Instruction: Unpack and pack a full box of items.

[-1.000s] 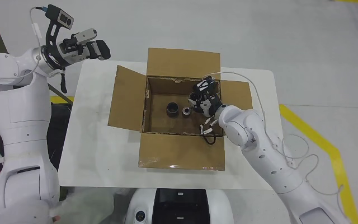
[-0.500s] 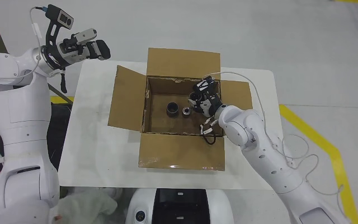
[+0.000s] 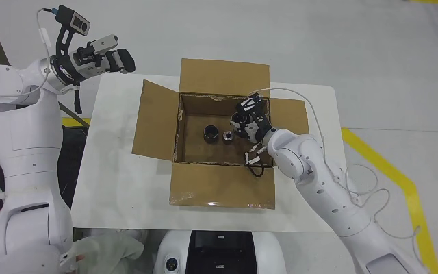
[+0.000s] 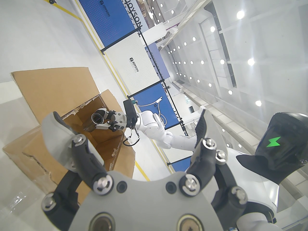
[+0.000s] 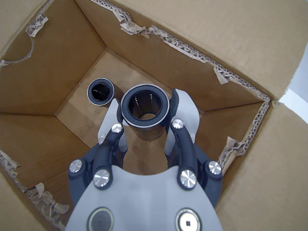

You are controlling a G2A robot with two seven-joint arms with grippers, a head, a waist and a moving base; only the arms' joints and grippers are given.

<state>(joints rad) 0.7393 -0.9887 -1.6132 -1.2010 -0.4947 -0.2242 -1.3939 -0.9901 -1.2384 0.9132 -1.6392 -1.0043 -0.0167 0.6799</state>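
Observation:
An open cardboard box (image 3: pixel 205 179) sits on the white table (image 3: pixel 116 171). Inside it my right gripper (image 3: pixel 241 123) is shut on a dark metal cylinder bearing (image 5: pixel 144 108), held upright above the box floor near the box's right wall. A second bearing (image 5: pixel 100 92) stands on the floor beside it, towards the box's middle (image 3: pixel 211 133). A smaller grey piece (image 3: pixel 226 137) lies between the two. My left gripper (image 3: pixel 120 60) hangs open and empty in the air past the table's far left corner, well away from the box (image 4: pixel 48 82).
The four box flaps (image 3: pixel 156 120) are folded outward over the table, and the box walls (image 5: pixel 216 25) have torn, ragged edges. Bare table lies left of the box. A crumpled white thing (image 3: pixel 109 248) shows below the table's near left corner.
Both arms and the held bearing stand where they were. The crumpled white thing has shifted below the table's near left corner.

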